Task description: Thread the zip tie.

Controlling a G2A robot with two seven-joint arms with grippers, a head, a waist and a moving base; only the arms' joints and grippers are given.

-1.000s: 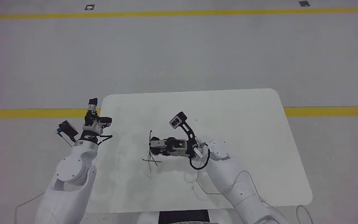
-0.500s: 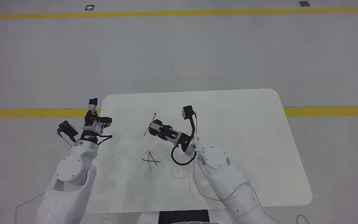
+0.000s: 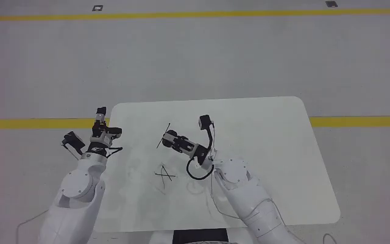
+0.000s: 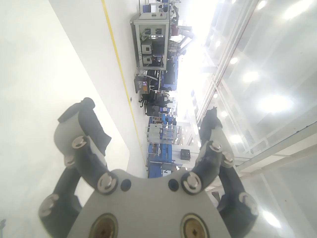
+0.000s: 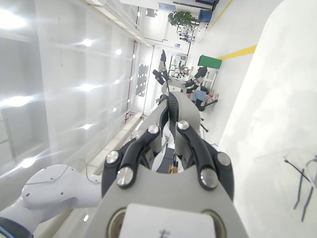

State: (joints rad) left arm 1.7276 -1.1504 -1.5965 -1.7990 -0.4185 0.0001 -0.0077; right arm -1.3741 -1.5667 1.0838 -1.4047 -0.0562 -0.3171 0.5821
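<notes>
My right gripper hangs over the left-middle of the white table, shut on a thin black zip tie that sticks out slanted on both sides of the fingers. In the right wrist view its fingers are pressed together. A small pile of loose black zip ties lies on the table just nearer the robot. My left gripper sits at the table's left edge, raised, open and with nothing between its fingers.
The table's left edge runs close under the left arm. The right half and far side of the table are bare. Beyond the table, a yellow floor line crosses the grey floor.
A second ago the right gripper was raised over the pile; it has since moved away toward the far side with one zip tie. The left arm has not moved.
</notes>
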